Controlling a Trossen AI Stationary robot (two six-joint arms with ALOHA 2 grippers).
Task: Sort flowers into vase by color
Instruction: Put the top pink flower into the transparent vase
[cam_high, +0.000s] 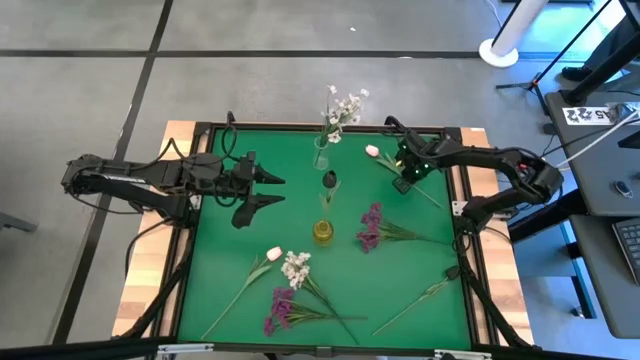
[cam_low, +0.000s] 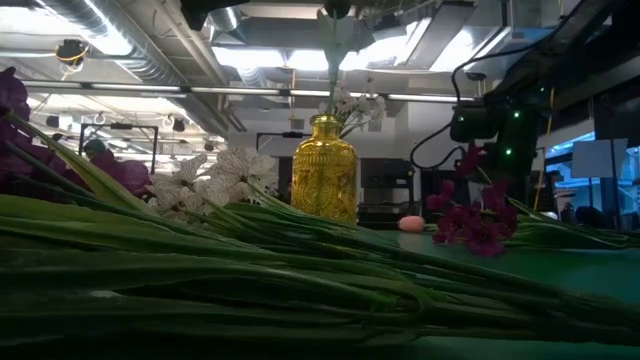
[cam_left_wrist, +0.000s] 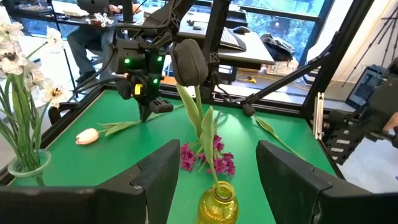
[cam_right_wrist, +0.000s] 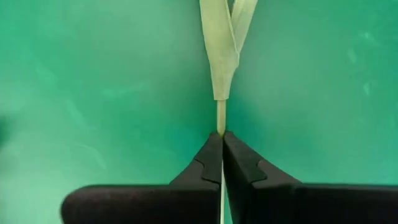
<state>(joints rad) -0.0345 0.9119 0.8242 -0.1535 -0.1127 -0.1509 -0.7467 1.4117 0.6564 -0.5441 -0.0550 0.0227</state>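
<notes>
A pale pink tulip (cam_high: 372, 151) lies on the green mat at the far right, its stem running toward the right edge. My right gripper (cam_high: 404, 183) stands over that stem, pointing steeply down, shut on it. At the table's left my left gripper (cam_high: 268, 190) hovers open and holds nothing. In front of it, a yellow vase (cam_high: 322, 231) holds a dark tulip (cam_left_wrist: 189, 62). A clear vase (cam_high: 321, 157) at the far middle holds white blossoms (cam_high: 345, 108). Purple flowers (cam_high: 372, 226) lie on the mat right of the yellow vase. My right gripper pinches the tulip's thin stem (cam_right_wrist: 221, 124) between its two fingertips (cam_right_wrist: 208, 158), just beside the point where the leaves (cam_right_wrist: 224, 43) branch off. The fingers come from above, pointing steeply down. The bud (cam_left_wrist: 87, 135) rests on the mat.
Near the front edge lie another pink tulip (cam_high: 273, 254), a white sprig (cam_high: 295, 265) and a purple sprig (cam_high: 281, 305). A dark tulip lies at the front right. A black frame (cam_high: 470, 230) borders the mat.
</notes>
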